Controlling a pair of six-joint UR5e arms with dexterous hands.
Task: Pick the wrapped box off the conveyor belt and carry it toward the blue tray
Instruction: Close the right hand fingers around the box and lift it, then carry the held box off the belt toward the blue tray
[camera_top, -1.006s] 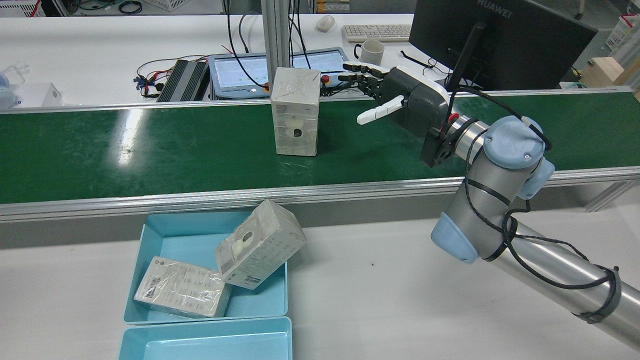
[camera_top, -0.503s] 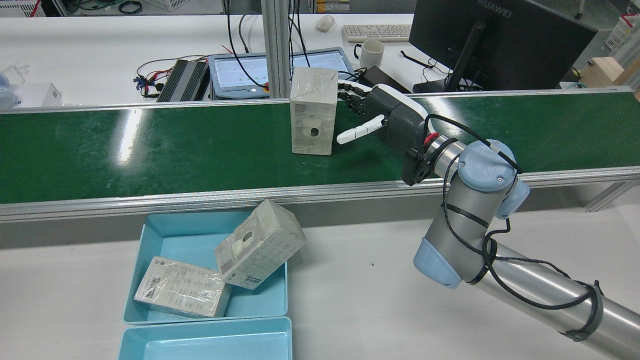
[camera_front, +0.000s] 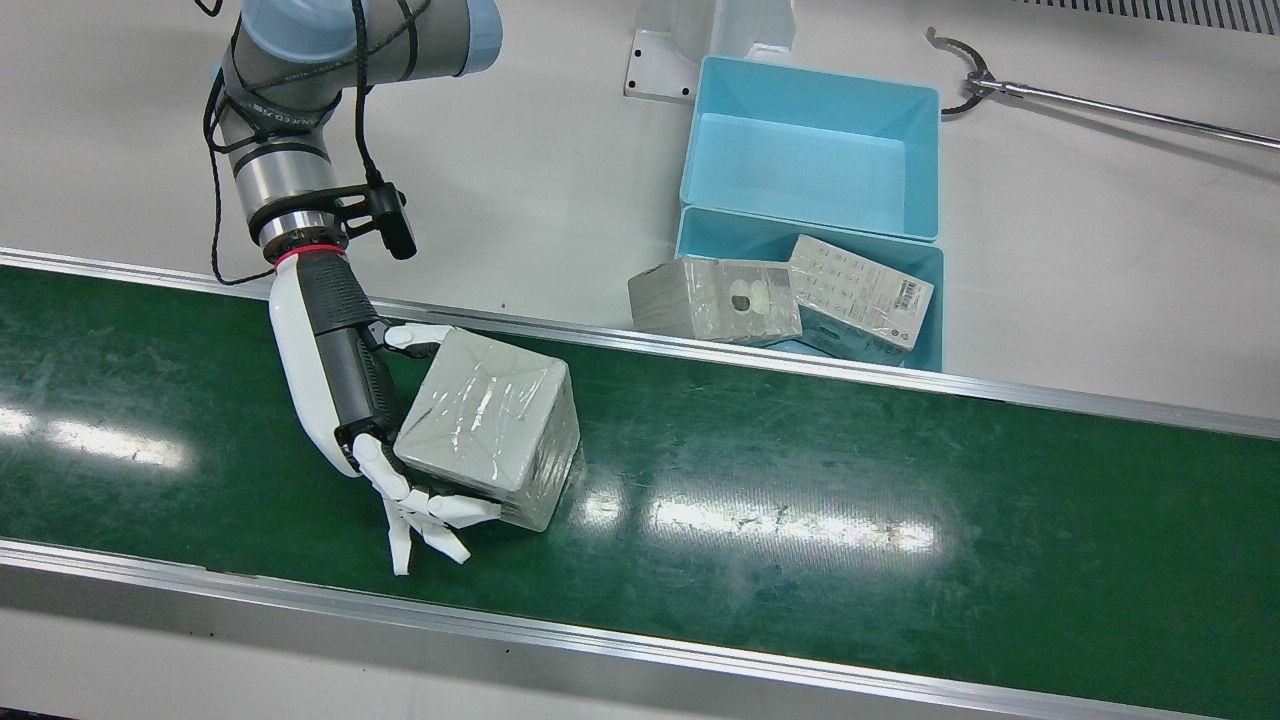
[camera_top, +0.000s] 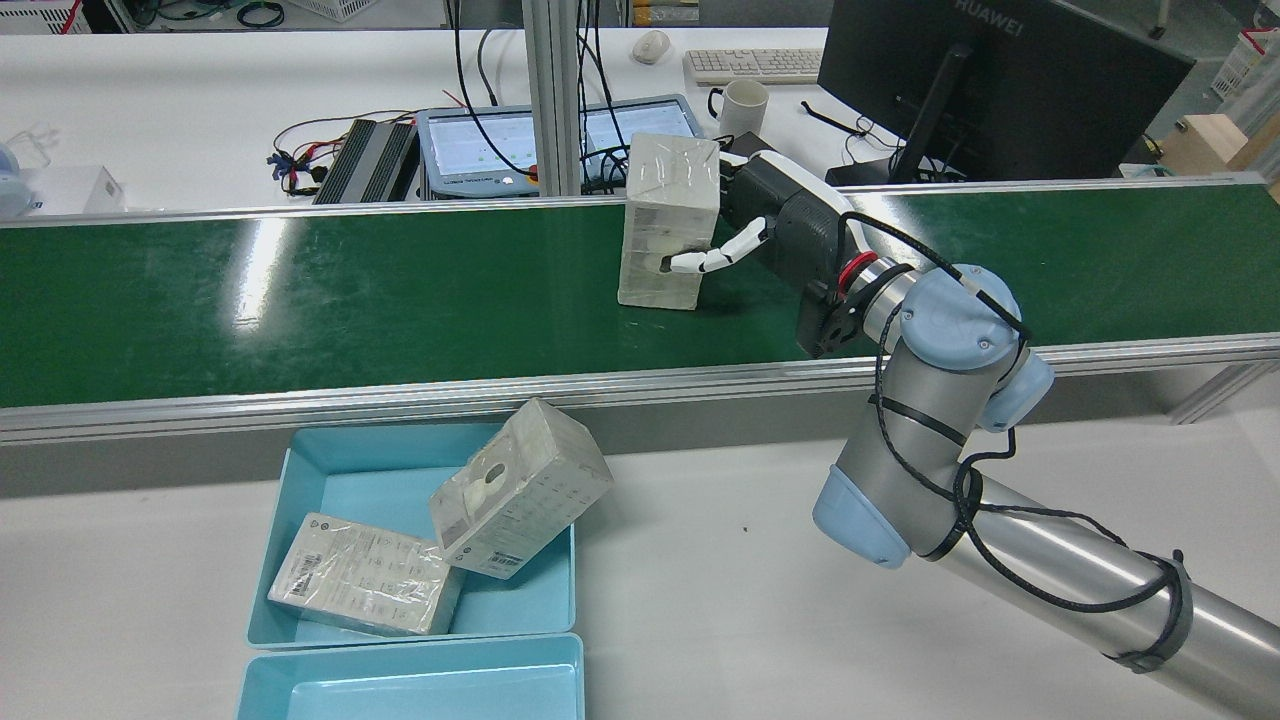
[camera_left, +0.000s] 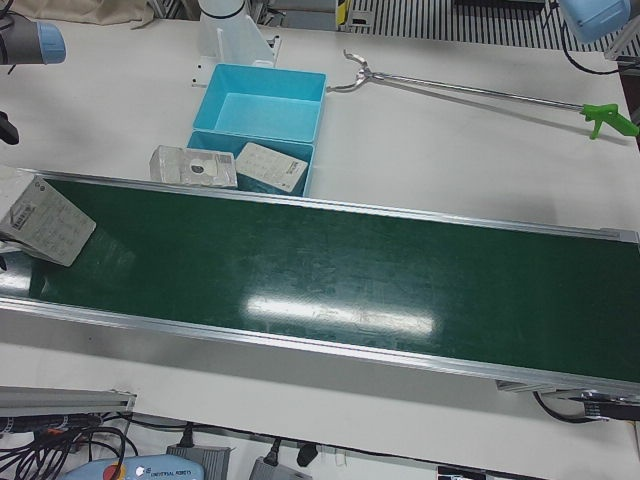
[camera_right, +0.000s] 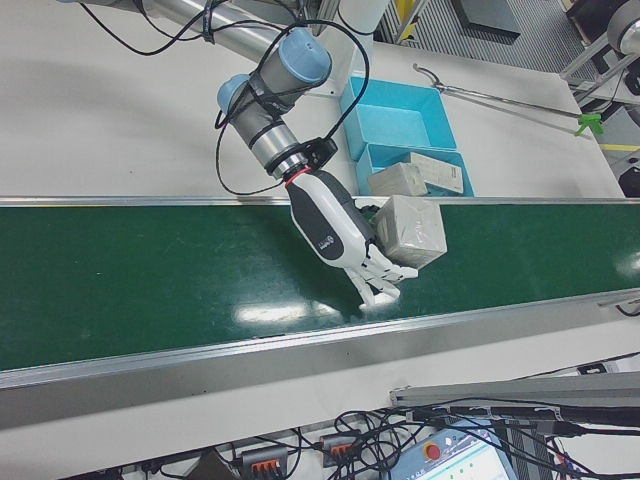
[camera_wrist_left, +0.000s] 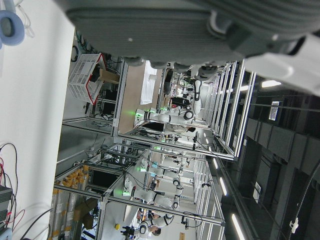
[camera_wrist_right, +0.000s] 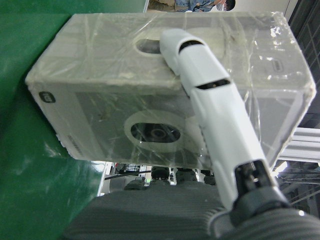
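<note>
My right hand (camera_front: 345, 400) has its fingers (camera_front: 425, 515) wrapped around the one wrapped box (camera_front: 490, 435) standing on the conveyor belt (camera_front: 850, 500) (well apart from the two blue trays (camera_front: 925, 300), the nearer holding two more boxes (camera_front: 715, 298)).

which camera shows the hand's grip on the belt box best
The front view: the right hand wraps the wrapped box, fingers on both sides. The right hand view shows one finger close up; the rear view hides the far fingers.
</note>
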